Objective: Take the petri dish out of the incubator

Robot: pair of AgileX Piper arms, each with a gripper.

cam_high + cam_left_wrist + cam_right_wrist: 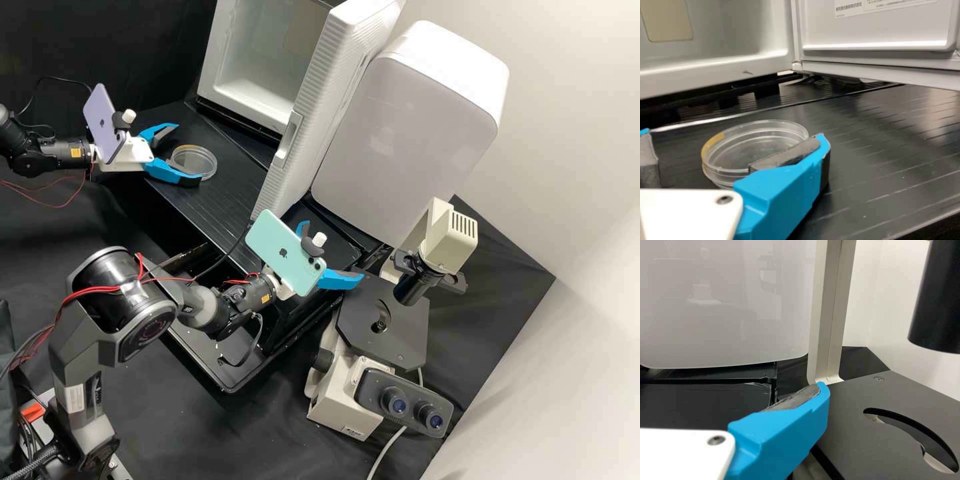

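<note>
The clear petri dish lies flat on the black ribbed tray in front of the white incubator, outside its chamber. The incubator's door stands wide open. My left gripper is low over the tray and open. Its blue fingers flank the dish's near side. In the left wrist view the dish sits between my two fingers, just beyond their tips. My right gripper hangs open and empty beside the door, next to the microscope stage.
A white microscope with a black stage stands at the front right, close beside the right gripper. The open door walls off the middle of the bench. Black cloth covers the bench around the tray.
</note>
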